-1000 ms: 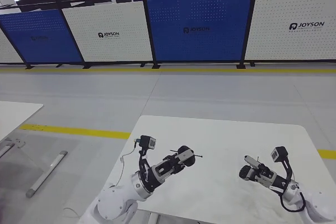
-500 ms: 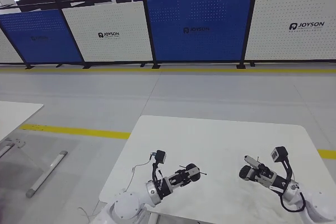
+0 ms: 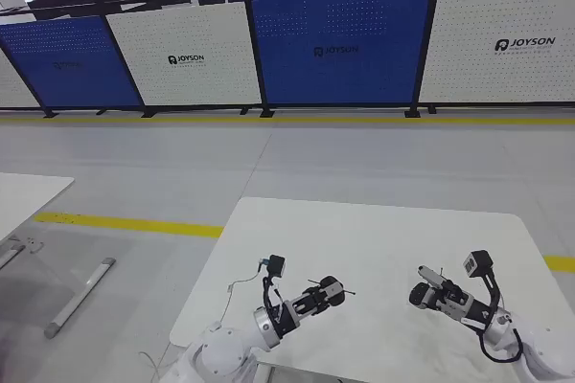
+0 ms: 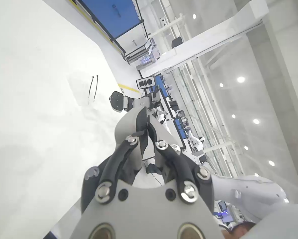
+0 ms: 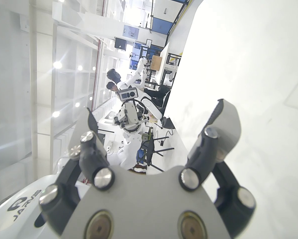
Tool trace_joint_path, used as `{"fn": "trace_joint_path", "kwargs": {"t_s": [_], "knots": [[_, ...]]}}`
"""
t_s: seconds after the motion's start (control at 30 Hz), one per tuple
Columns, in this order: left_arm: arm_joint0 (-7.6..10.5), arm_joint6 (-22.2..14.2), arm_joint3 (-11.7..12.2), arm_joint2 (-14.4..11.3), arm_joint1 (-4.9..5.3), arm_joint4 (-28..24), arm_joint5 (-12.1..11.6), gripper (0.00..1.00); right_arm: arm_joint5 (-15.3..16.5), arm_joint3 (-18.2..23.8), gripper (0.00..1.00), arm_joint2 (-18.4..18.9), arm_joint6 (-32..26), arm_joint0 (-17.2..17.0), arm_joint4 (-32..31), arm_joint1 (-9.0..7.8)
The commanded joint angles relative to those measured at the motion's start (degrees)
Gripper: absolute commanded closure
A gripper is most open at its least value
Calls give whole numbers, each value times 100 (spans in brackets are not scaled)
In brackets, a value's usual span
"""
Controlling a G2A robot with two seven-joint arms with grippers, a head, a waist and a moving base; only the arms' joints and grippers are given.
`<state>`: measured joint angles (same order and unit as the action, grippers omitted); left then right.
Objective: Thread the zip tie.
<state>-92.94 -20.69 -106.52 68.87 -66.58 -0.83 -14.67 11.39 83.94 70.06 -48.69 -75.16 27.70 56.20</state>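
Observation:
My left gripper (image 3: 333, 289) (image 4: 147, 123) hovers over the front left part of the white table (image 3: 383, 239), shut on a thin black zip tie (image 3: 349, 291) that sticks out on both sides of the fingers. A short black piece of it (image 4: 139, 134) shows at the closed fingertips in the left wrist view. My right gripper (image 3: 418, 286) (image 5: 156, 114) is open and holds nothing, well above the front right part of the table and facing the left one. Two more black zip ties (image 4: 93, 88) lie side by side on the table near the right gripper.
The table's front edge runs close beneath both arms, with bare tabletop (image 3: 393, 225) behind them. Another white table (image 3: 19, 196) stands off to the left across the floor. Blue and white panels (image 3: 335, 53) line the far side.
The left arm has dropped lower and nearer the table's front edge, keeping hold of the zip tie. It has barely shifted over the last half second. The right arm has stayed still.

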Motion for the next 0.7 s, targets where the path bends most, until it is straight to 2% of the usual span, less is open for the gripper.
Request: {"fn": "trace_joint_path", "kwargs": {"t_s": [0.0, 0.07, 0.27, 0.67], "knots": [[99, 510, 104, -150, -33, 555, -48, 100, 0, 0, 0, 0, 0, 0, 0, 0], [237, 844, 286, -347, -77, 819, 0, 100, 0, 0, 0, 0, 0, 0, 0, 0], [697, 1260, 787, -711, -165, 1351, 145, 100, 0, 0, 0, 0, 0, 0, 0, 0], [712, 1282, 811, -730, -170, 1352, 149, 100, 0, 0, 0, 0, 0, 0, 0, 0]]}}
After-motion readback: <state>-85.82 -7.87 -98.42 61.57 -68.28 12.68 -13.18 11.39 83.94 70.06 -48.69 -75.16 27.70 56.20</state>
